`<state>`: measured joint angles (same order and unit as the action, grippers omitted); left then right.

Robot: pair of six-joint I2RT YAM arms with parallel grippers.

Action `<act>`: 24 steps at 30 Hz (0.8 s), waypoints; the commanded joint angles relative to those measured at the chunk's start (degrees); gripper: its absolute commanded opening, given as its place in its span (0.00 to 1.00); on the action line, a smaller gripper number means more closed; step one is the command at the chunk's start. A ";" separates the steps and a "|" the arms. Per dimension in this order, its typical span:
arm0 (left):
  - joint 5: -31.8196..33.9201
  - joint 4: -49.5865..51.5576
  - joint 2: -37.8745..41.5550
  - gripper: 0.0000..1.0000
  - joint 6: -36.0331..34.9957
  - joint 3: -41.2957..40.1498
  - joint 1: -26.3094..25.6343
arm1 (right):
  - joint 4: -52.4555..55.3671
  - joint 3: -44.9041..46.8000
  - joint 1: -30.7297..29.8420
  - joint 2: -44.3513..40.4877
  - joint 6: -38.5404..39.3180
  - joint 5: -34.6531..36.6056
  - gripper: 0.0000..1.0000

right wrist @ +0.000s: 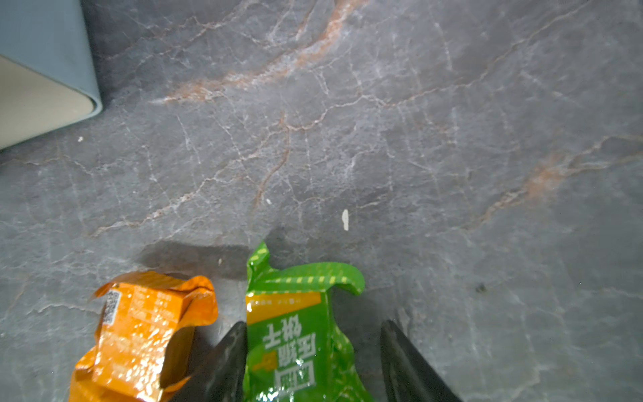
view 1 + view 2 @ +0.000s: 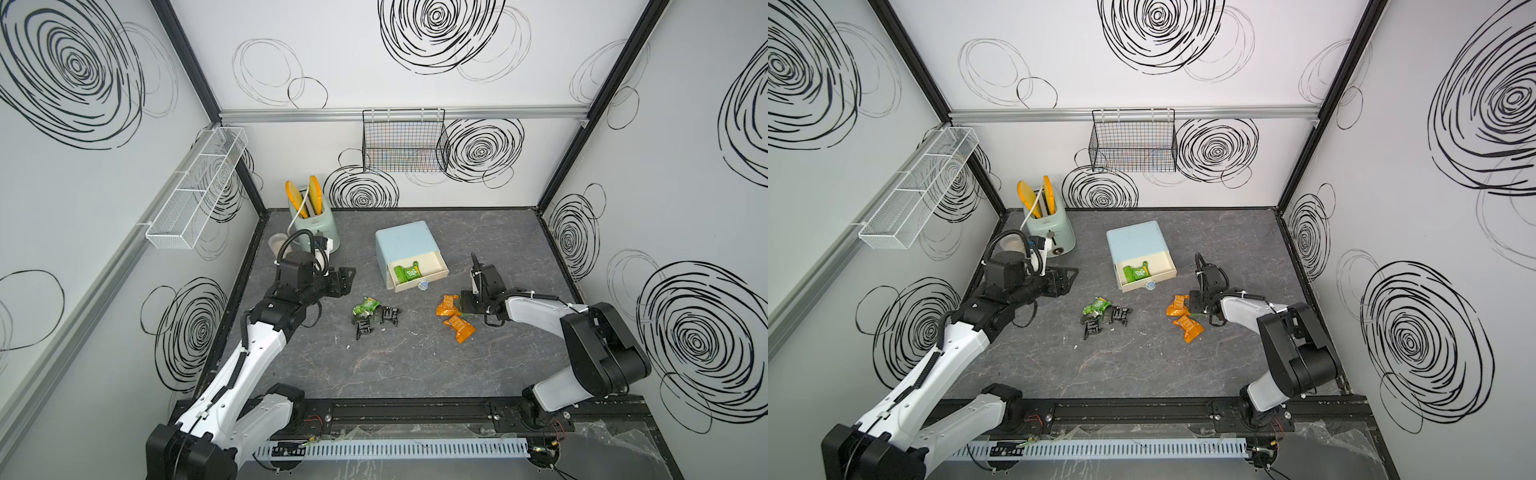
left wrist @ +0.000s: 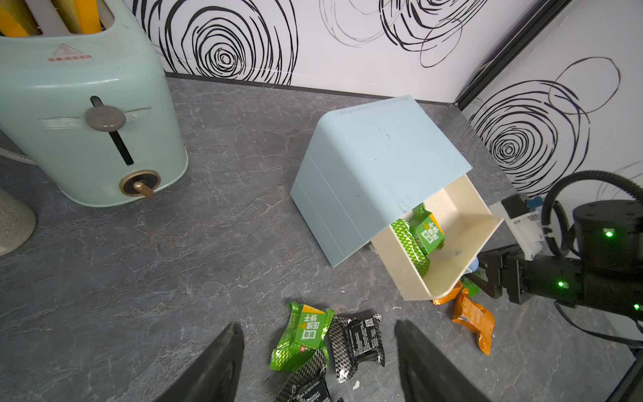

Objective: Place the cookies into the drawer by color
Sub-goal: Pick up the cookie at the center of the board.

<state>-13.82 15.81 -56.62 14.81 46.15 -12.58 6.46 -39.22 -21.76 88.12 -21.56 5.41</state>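
Left gripper [image 2: 348, 279]: held wide open, nothing gripped, near toaster [image 2: 314, 229].
Right gripper [image 1: 312, 336]: jaws parted around green cookie [image 1: 295, 334], not clamped; orange cookies [image 2: 449, 308] just beside.
Drawer [image 2: 404, 242]: mid-rear, top tray pulled out, green cookies [image 2: 409, 273] inside.
Room: tabletop [image 2: 415, 374] bare toward front.
Obstacles: black cookies [image 2: 386, 316] piled between arms.

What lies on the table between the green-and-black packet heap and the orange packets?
Nothing. In both top views the grey table between the green-and-black packet heap and the orange packets is bare.
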 commanded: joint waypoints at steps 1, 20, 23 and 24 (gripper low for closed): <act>-1.38 -2.72 -0.07 0.73 0.02 -0.80 0.82 | 0.34 -1.28 -0.70 1.08 -1.16 1.87 0.60; -3.05 -3.07 -0.45 0.73 0.36 -1.15 1.90 | 0.11 -0.40 -1.76 -4.13 -0.85 4.39 0.37; -3.06 -3.02 -0.48 0.73 0.47 -1.15 1.95 | -0.81 0.35 -1.70 -6.91 -0.24 3.40 0.37; -3.11 -3.07 -0.42 0.73 0.48 -1.15 1.97 | -1.02 0.50 -1.78 -8.00 -0.07 3.02 0.37</act>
<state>-16.03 15.07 -56.95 15.05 45.41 -11.18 5.96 -39.66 -23.18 82.94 -21.78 8.54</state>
